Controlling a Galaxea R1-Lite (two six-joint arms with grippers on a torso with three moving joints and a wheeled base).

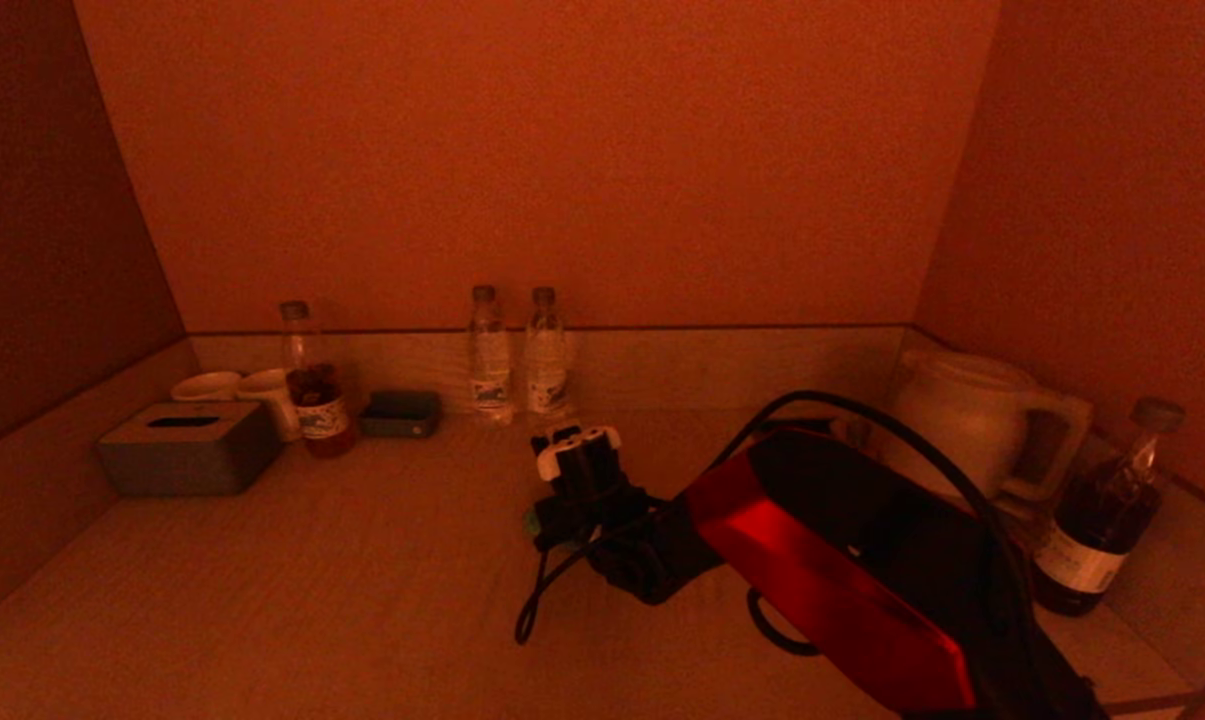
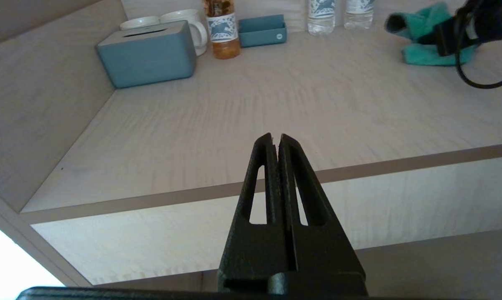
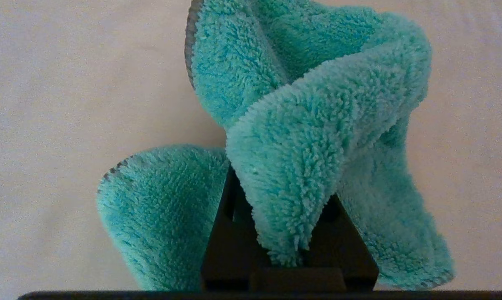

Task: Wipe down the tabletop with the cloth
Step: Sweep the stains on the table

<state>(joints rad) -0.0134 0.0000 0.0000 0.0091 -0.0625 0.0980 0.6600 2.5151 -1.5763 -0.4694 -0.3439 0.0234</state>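
Note:
A fluffy teal cloth [image 3: 317, 125] is bunched between the fingers of my right gripper [image 3: 280, 187], which is shut on it. In the head view the right gripper [image 1: 554, 522] is low over the middle of the pale wooden tabletop [image 1: 342, 580], and only a small corner of the cloth [image 1: 532, 522] shows beside it. The left wrist view shows the cloth [image 2: 421, 41] held above the tabletop [image 2: 275, 96]. My left gripper [image 2: 274, 139] is shut and empty, parked before the table's front edge, out of the head view.
A tissue box [image 1: 190, 448], two mugs [image 1: 262, 395], a brown-drink bottle [image 1: 312, 395] and a small box [image 1: 400, 413] stand back left. Two water bottles [image 1: 489, 355] stand at the back wall. A kettle [image 1: 972, 420] and a dark bottle [image 1: 1102, 520] stand right. Walls enclose three sides.

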